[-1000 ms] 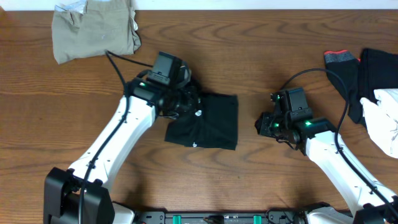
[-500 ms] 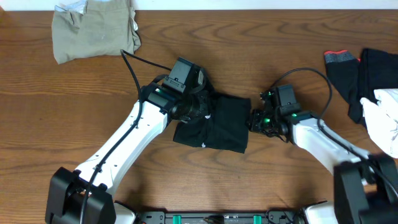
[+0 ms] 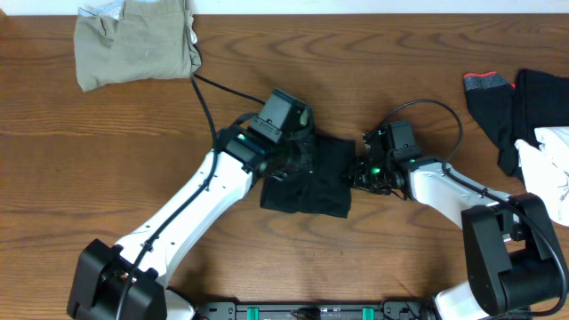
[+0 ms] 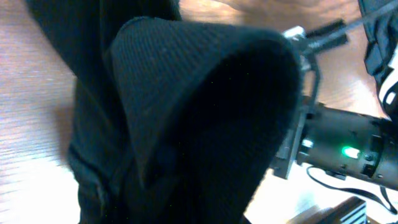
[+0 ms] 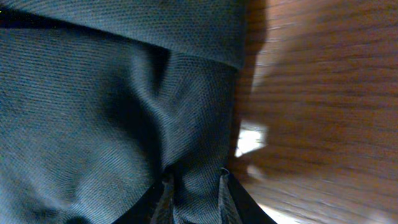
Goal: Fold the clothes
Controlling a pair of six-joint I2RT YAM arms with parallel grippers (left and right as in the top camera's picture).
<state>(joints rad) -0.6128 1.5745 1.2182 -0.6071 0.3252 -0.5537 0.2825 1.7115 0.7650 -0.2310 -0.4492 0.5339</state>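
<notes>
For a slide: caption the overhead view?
The left gripper pinches the black garment at centre, the right gripper part open at its edge; khaki garment upper left, other clothes far right.

Even light is brightening the table [image 3: 107,133], casting soft shadows. Both wrist views are blurring, the black garment [image 4: 186,106] out of focus.

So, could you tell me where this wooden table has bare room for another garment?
Bare wood: left side below the khaki fabric garment; far strip between it and the black garment with red-orange trim. Crowded: centre, left gripper and right gripper on the plain black fabric garment.
</notes>
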